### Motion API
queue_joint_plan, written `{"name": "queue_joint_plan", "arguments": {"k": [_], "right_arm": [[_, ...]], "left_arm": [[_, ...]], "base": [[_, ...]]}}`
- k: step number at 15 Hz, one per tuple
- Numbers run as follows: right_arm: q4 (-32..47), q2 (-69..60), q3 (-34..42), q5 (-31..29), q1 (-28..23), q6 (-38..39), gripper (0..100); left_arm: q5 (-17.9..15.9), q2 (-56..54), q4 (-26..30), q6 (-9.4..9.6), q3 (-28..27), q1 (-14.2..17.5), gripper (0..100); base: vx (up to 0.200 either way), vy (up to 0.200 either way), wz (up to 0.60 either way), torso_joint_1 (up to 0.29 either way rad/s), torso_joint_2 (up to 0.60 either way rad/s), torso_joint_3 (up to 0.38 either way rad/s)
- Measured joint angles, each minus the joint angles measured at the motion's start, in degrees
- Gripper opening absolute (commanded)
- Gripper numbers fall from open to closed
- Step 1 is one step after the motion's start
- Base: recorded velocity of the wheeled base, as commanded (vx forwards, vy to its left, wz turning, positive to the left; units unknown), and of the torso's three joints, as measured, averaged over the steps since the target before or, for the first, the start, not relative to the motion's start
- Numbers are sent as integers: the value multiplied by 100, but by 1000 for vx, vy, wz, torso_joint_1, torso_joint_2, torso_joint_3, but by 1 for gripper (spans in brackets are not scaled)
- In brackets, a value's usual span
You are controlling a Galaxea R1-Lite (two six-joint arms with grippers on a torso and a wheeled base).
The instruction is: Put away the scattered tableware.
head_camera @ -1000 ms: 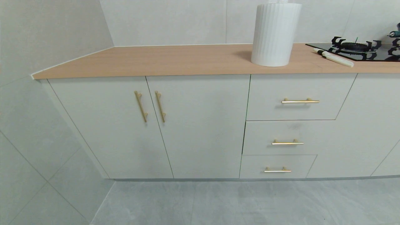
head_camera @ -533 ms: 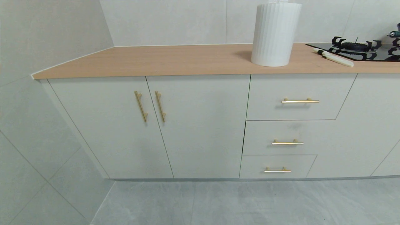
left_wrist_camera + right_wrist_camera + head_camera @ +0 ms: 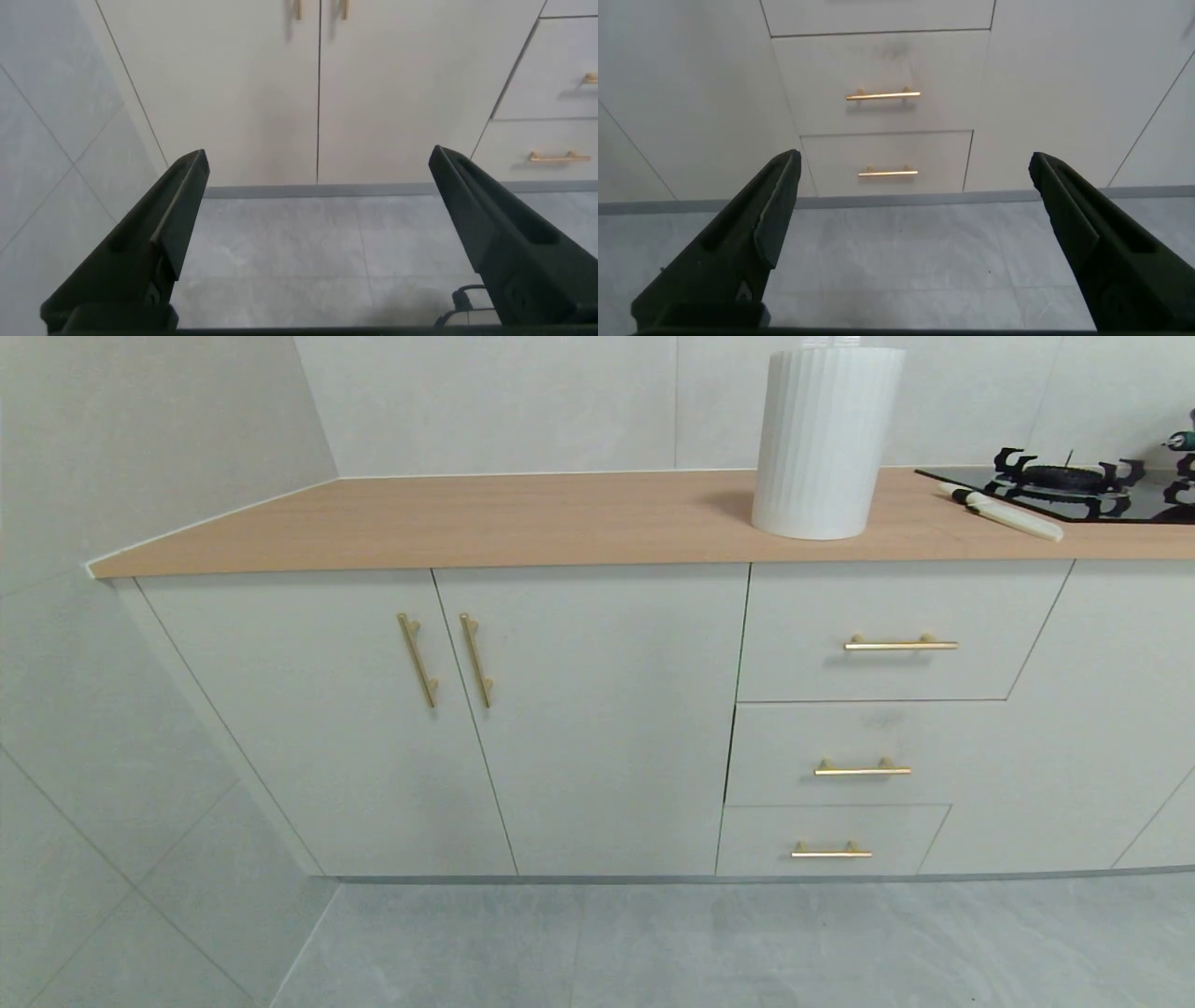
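Camera shifted (objects unmoved), knife beside hob, left gripper and right gripper agape, empty

One white ribbed canister, one knife, two cabinet doors, three drawers, five gold handles

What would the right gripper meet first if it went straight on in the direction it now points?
Probably the front of the top or middle drawer; depth is unclear. Nothing stands between the open jaws of the right gripper.
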Motion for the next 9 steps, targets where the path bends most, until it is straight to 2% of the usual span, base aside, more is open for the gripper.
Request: {"name": "queue_joint_plan", "arguments": {"k": [6, 9], "right_arm": [[2, 2, 0, 2, 0, 7, 100], [0, 2, 0, 2, 0, 7, 100]], "left_arm": [[0, 0, -5, -2, 2, -2, 100], [1, 0, -2, -11, 2, 0, 100]], "base": [[200, 0, 0, 2, 6, 2], [0, 0, 0, 0, 0, 0]]}}
